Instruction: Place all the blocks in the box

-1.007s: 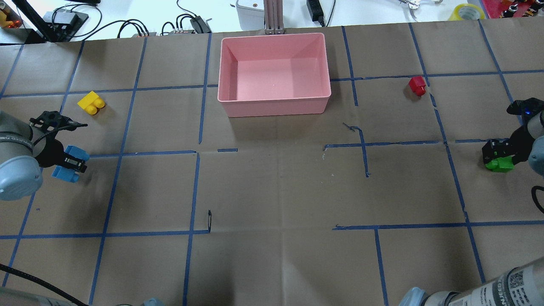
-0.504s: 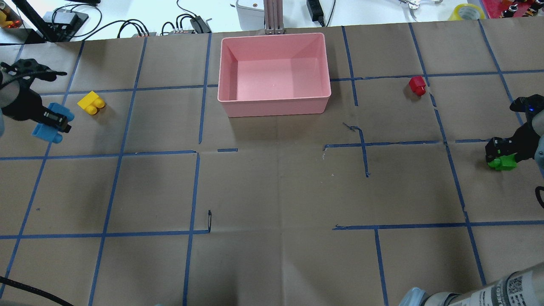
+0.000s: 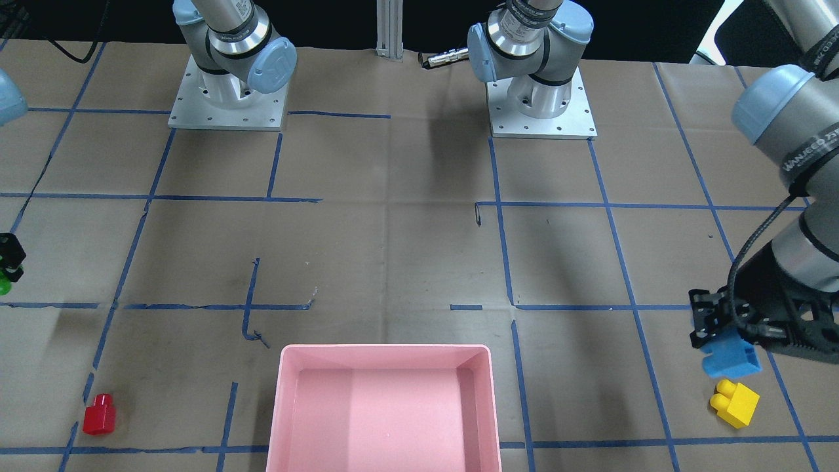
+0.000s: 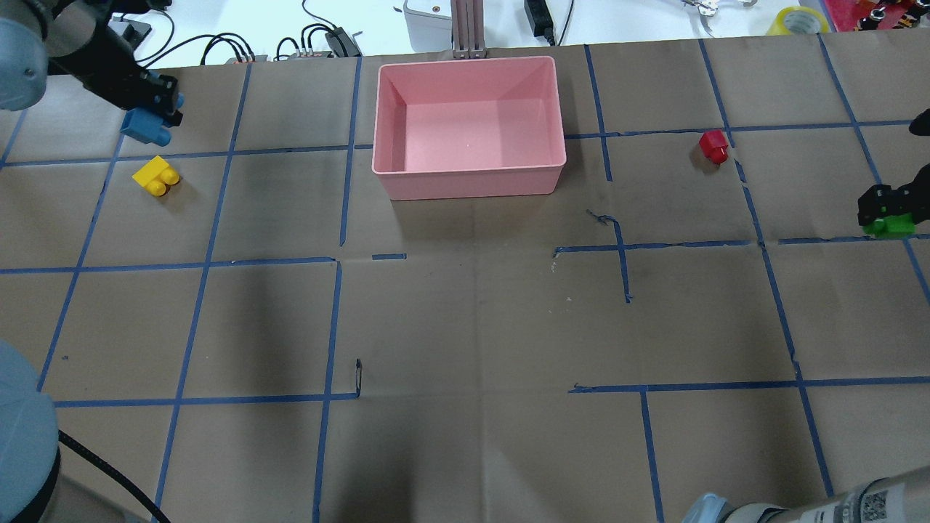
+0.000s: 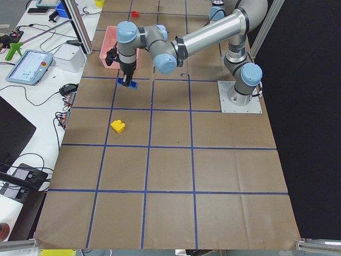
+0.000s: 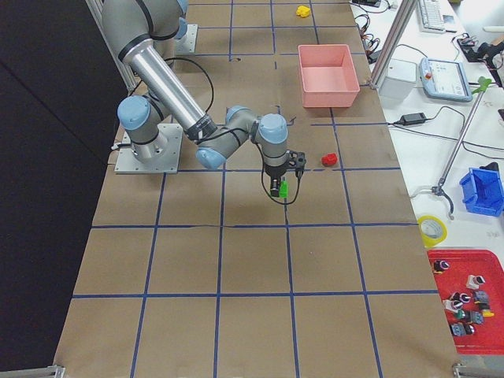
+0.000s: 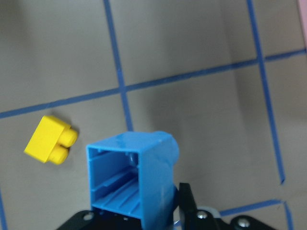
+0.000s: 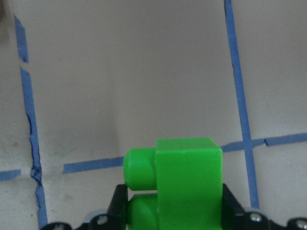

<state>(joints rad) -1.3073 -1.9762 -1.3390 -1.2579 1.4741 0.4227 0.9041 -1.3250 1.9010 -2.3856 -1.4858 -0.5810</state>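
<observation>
The pink box (image 4: 468, 174) stands empty at the table's far middle; it also shows in the front view (image 3: 282, 406). My left gripper (image 4: 156, 109) is shut on the blue block (image 4: 145, 128) and holds it in the air beyond the yellow block (image 4: 156, 176), well left of the box. The left wrist view shows the blue block (image 7: 132, 177) from below with the yellow block (image 7: 50, 140) on the table. My right gripper (image 4: 883, 211) is shut on the green block (image 4: 888, 226) at the far right edge; it shows at the lower middle of the right wrist view (image 8: 184, 184). The red block (image 4: 714, 146) lies right of the box.
Brown paper with blue tape lines covers the table (image 4: 465, 327). Cables, a power strip and a grey device (image 4: 429, 25) lie beyond the far edge behind the box. Both arm bases (image 3: 226, 98) stand at the robot's side.
My left gripper has carried the blue block away from me, past the yellow block and a little toward the box. My right gripper has carried the green block further from me and slightly outward.
</observation>
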